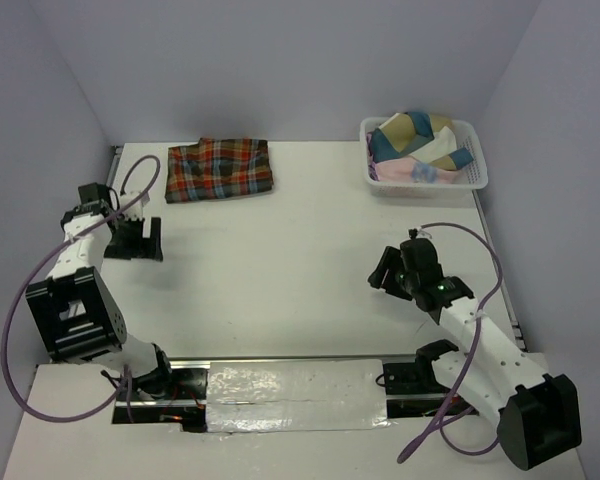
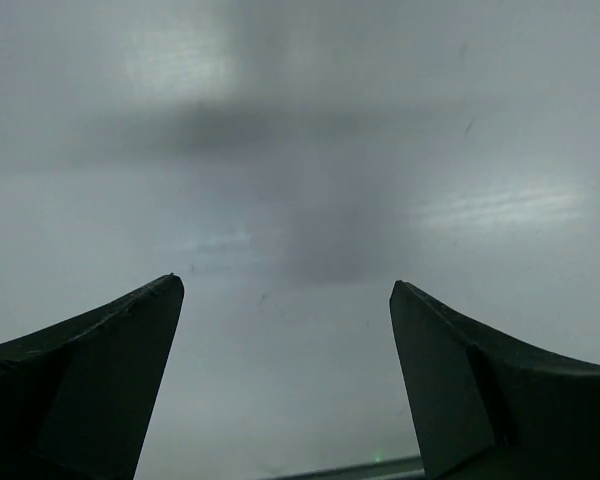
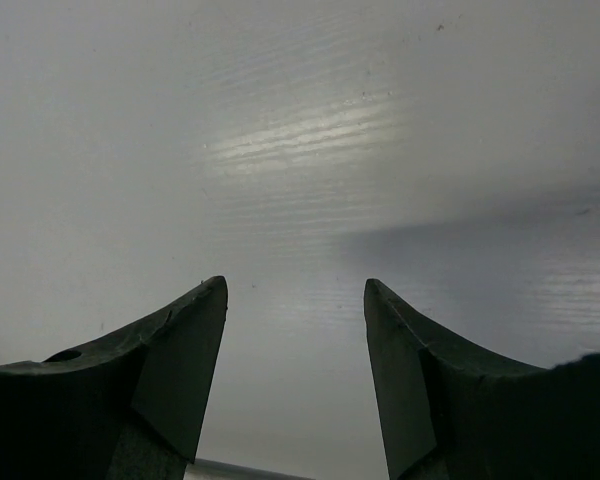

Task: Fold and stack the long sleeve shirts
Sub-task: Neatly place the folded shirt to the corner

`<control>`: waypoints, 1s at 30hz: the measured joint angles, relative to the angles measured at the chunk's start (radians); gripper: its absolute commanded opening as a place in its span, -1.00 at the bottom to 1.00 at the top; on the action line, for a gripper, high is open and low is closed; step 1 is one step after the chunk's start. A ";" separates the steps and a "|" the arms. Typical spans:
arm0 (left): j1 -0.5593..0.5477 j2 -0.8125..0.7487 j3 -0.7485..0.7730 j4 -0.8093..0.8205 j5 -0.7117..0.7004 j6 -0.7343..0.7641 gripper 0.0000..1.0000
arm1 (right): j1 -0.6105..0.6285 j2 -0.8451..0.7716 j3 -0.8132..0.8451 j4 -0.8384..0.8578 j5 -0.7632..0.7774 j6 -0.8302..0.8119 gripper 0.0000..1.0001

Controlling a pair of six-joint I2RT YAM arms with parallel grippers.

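Plaid flannel shirt (image 1: 220, 170) lies folded near the worktop's (image 1: 280, 270) far-left corner; basket (image 1: 477, 178) garments (image 1: 415, 140) likely remain; left claw (image 1: 138, 240) and right claw (image 1: 385, 270) gape, empty.

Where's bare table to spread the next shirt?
Widest: table middle, between left gripper and right gripper, nearer than the folded plaid shirt. Far strip between that shirt and the white basket. Crowded: the basket, heaped with clothes.

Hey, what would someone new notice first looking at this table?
Probably the folded plaid shirt at the far left of the white table. Then the white basket in the far right corner, heaped with teal, tan and white cloth. The left gripper and right gripper both hang open and empty.
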 measured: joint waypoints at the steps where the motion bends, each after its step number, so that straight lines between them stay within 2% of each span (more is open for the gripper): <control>1: 0.013 -0.024 -0.053 -0.005 -0.016 0.003 0.97 | 0.000 -0.024 -0.021 0.009 -0.008 0.009 0.30; 5: 0.021 -0.137 -0.227 0.011 -0.101 0.045 0.93 | 0.000 -0.090 -0.066 0.043 -0.014 0.038 0.30; 11: 0.022 -0.176 -0.340 0.067 -0.178 0.071 0.88 | 0.000 -0.121 -0.080 0.063 -0.013 0.045 0.29; 30: 0.022 -0.200 -0.354 0.108 -0.214 0.079 0.87 | 0.000 -0.203 -0.113 0.070 -0.005 0.031 0.24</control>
